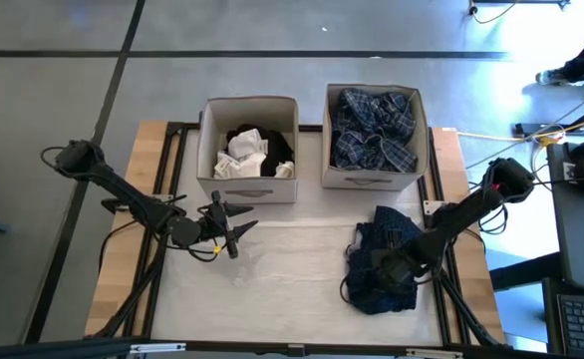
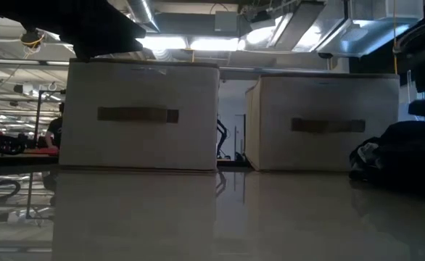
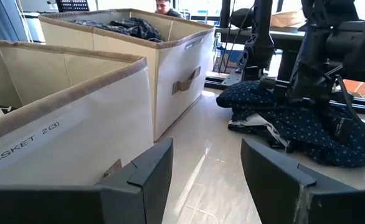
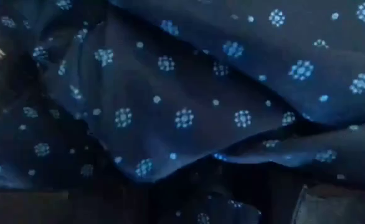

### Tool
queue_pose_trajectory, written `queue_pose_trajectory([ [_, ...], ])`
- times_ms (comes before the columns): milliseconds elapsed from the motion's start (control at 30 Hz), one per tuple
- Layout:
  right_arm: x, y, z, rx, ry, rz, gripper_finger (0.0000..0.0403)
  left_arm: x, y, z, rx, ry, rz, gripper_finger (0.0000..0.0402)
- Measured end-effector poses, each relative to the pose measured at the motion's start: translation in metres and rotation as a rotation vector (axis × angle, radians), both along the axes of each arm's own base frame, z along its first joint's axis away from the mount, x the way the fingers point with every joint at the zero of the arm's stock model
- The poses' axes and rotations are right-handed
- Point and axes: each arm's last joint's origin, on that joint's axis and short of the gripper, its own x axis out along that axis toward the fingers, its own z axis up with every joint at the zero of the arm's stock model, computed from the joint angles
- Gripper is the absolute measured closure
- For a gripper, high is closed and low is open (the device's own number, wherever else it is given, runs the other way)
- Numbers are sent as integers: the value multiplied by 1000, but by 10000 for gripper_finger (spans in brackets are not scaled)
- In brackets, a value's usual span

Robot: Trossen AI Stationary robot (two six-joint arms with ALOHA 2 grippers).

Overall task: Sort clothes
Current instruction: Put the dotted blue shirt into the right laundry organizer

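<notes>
Dark navy cloth dotted with small pale flower-like marks lies crumpled in a heap on the worktop: the navy garment (image 1: 380, 261) sits toward the right edge, in front of the right-hand box and apart from it. A bit of white shows among its folds in the left wrist view (image 3: 307, 124). The right gripper (image 1: 390, 269) is down on this heap, pressed into the fabric; its camera sees little but patterned cloth (image 4: 189, 106). Its fingers are down in the folds, and they stand partly apart.

Behind the heap, the right box (image 1: 374, 178), beige fabric with a flat handle on its front, holds the blue plaid garment (image 1: 374, 128), which fills it nearly to the rim. Just beside it, with a narrow gap between, stands the left box (image 1: 247, 187), of the same make. Inside it a black garment (image 1: 280, 150) lies under and around bunched white pieces (image 1: 244, 152); I cannot make out which of these are socks.

The left gripper (image 1: 234, 231) hovers above the bare worktop in front of the left box, near its front wall. Its claw is released, the two dark fingers (image 3: 142, 180) partly open with nothing between them.

The worktop (image 1: 272, 289) is pale and glossy, with wooden strips along its left and right edges.
</notes>
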Motion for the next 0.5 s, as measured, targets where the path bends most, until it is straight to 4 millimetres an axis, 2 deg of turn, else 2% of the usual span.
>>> queue_pose_trajectory([
  [133,-2,-2,-12,4,-12,-28,183,0,0,0,1,1,0,222],
  [233,-2,-2,-12,0,-15,-33,204,0,0,-1,4,6,0,222],
  [333,-2,-2,-12,3,-24,-34,258,0,0,-1,4,6,0,222],
  [500,-1,-2,-13,-8,-40,-34,378,0,0,-1,4,6,0,222],
])
